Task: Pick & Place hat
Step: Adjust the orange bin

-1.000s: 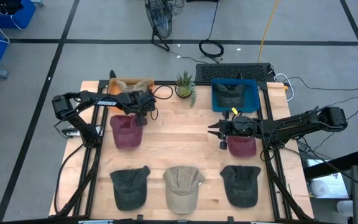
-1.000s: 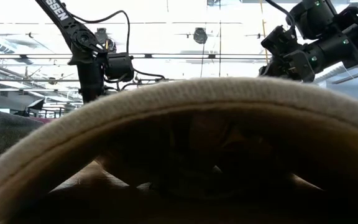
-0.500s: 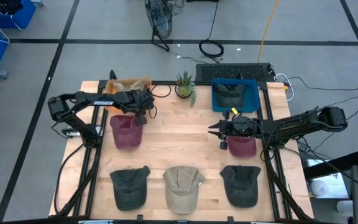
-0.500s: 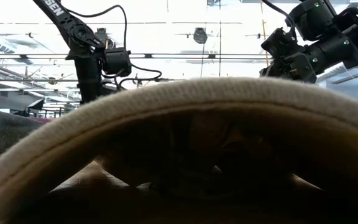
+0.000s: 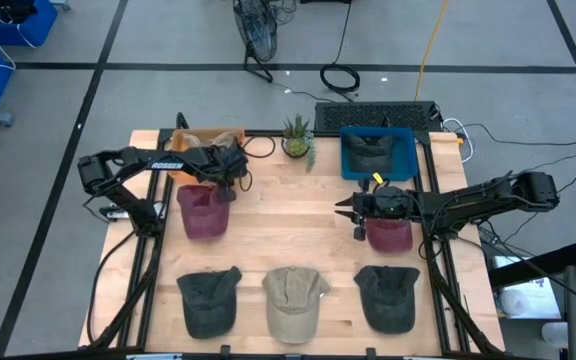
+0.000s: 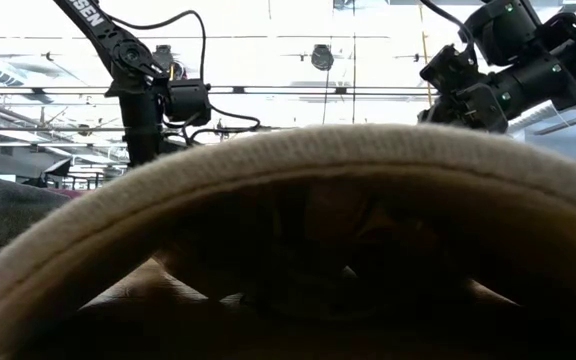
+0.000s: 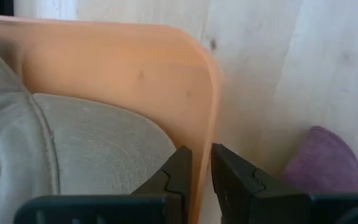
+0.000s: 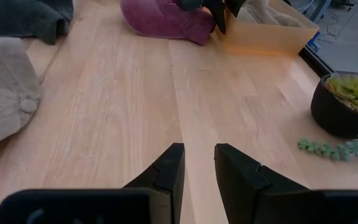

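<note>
Several caps lie crown-up on the wooden table. A maroon one (image 5: 205,212) sits at the left and another maroon one (image 5: 389,236) at the right. The near row has a dark cap (image 5: 208,301), a beige cap (image 5: 293,302) and a dark cap (image 5: 386,298). An orange bin (image 5: 190,135) holds a beige cap (image 7: 86,143), and a blue bin (image 5: 376,152) holds a dark one. My left gripper (image 5: 232,172) (image 7: 201,165) is closed on the orange bin's wall (image 7: 197,112). My right gripper (image 5: 348,215) (image 8: 199,158) hangs partly open beside the right maroon cap.
A potted succulent (image 5: 298,138) stands between the two bins at the far edge, with a sprig (image 8: 337,144) lying on the wood. The table's middle is bare wood (image 5: 288,215). In the low view, the beige cap's brim (image 6: 288,180) fills the foreground, with both arms above it.
My left arm has drawn back slightly toward the table's left edge, so a little more of the orange bin shows. The caps and my right arm have stayed put.
</note>
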Controlling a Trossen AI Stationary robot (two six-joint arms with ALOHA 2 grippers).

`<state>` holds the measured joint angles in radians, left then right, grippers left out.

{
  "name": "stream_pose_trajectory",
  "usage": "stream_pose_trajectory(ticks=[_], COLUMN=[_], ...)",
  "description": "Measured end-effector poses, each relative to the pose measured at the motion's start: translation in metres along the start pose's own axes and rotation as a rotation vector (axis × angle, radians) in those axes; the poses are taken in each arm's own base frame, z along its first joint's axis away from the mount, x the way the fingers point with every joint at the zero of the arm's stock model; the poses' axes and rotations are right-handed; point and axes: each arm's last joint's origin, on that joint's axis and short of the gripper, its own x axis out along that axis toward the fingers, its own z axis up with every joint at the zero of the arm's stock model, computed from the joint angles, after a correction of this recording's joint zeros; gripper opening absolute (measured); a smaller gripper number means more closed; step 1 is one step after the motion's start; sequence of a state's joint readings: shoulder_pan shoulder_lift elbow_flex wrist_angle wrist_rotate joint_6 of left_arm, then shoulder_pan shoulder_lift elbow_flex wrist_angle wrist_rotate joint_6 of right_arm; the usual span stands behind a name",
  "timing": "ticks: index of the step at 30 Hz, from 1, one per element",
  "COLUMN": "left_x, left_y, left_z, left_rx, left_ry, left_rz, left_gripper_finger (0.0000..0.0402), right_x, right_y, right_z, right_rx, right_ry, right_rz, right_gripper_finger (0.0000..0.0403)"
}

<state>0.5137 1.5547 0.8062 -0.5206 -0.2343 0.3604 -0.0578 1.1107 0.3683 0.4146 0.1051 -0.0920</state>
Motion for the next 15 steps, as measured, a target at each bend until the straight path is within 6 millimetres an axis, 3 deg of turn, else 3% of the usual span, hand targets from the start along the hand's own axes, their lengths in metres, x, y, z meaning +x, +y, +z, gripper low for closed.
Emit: stream_pose_trajectory(ticks=[8, 15], left_x=[0.0, -0.0003], left_y=[0.0005, -0.0015], left_z=[0.0012, -0.0002], left_rx=[-0.056, -0.087], left_ry=[-0.012, 0.006], left_rz=[0.007, -0.001], left_gripper_finger=[0.0072, 0.0153], right_x=[0.0, 0.0], right_y=[0.0, 0.0], right_z=[0.0, 0.0], right_rx=[0.004, 0.001], right_ry=[0.0, 0.0], right_rz=[0.001, 0.001], right_gripper_finger=[0.0077, 0.0077])
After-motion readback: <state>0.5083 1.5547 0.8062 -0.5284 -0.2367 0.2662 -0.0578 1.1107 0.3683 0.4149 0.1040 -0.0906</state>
